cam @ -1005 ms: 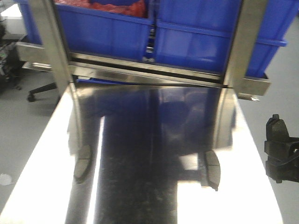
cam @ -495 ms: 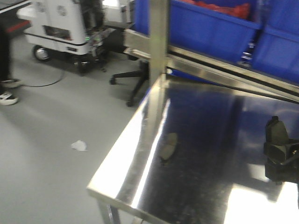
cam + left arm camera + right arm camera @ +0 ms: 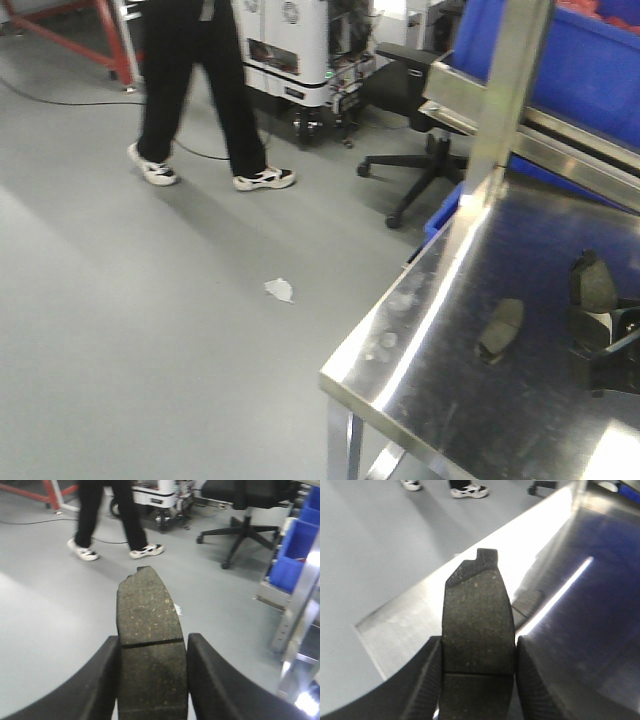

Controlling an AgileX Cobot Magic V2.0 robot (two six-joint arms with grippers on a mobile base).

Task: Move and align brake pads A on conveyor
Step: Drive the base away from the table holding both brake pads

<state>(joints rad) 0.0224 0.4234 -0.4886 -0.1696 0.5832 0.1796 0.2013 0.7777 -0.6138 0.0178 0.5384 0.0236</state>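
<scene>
My left gripper [image 3: 152,642] is shut on a dark grey brake pad [image 3: 149,605] with a groove across it, held out over the grey floor. A second brake pad [image 3: 477,615] sits gripped in my shut right gripper [image 3: 478,644], above the corner of the shiny steel table [image 3: 415,615]. In the front view that right gripper [image 3: 600,335] with its pad [image 3: 596,282] hangs at the right edge. One more brake pad [image 3: 500,329] lies loose on the steel table, also showing behind the held one as a dark pad [image 3: 527,601]. The conveyor is out of view.
A person in black trousers [image 3: 195,80] walks across the floor at the upper left. A black office chair [image 3: 425,150] and white equipment [image 3: 290,50] stand beyond the table's corner. Blue bins [image 3: 600,60] sit on the table's rack. A paper scrap [image 3: 279,290] lies on the floor.
The front view has swung left: the steel table slid to the right of the picture, and open floor, the chair and a walking person came into view. Both held pads stay gripped.
</scene>
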